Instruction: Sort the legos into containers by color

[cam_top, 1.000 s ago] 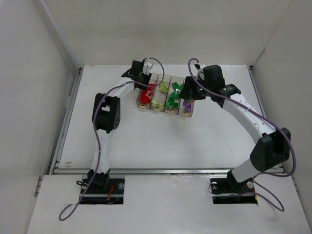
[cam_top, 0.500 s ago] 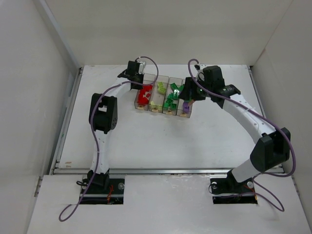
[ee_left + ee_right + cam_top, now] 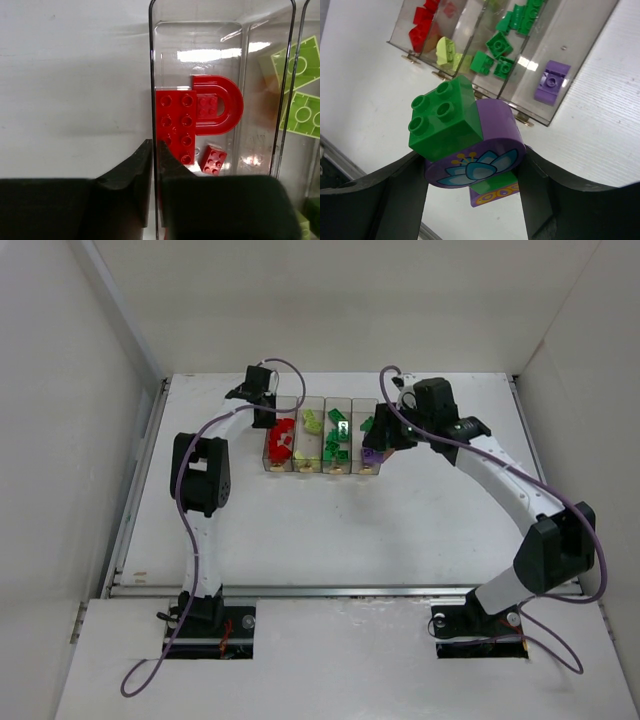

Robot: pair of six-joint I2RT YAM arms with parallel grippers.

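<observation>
Legos: small plastic bricks, lying by colour in the bins, save for one clump held in the air.
Red legos: a flat plate, an arch and a small two-by-two brick lie in the leftmost bin, with the plate touching the arch.
Lime-yellow legos: in the second bin from the left.
Green legos: several loose bricks in the third bin.
Purple brick: alone on the floor of the rightmost bin.
Held clump: a rounded purple piece with a flower print, a green two-by-two brick stacked on top of it, and more green and purple showing beneath.
Containers: four narrow clear plastic bins joined in a row, standing on the far half of the bench between the two arms.
Yellowish tabs: one at the near end of each bin.
Left jaws: pressed together on the left wall of the leftmost bin, one finger outside the wall and one inside, just beside the red plate.
Right jaws: pinching the held clump from both sides, clear of the bench and near the right end of the row. Whether the clump hangs over the rightmost bin or just beside it cannot be told.
Bench: white and flat, carrying the row of bins.
</observation>
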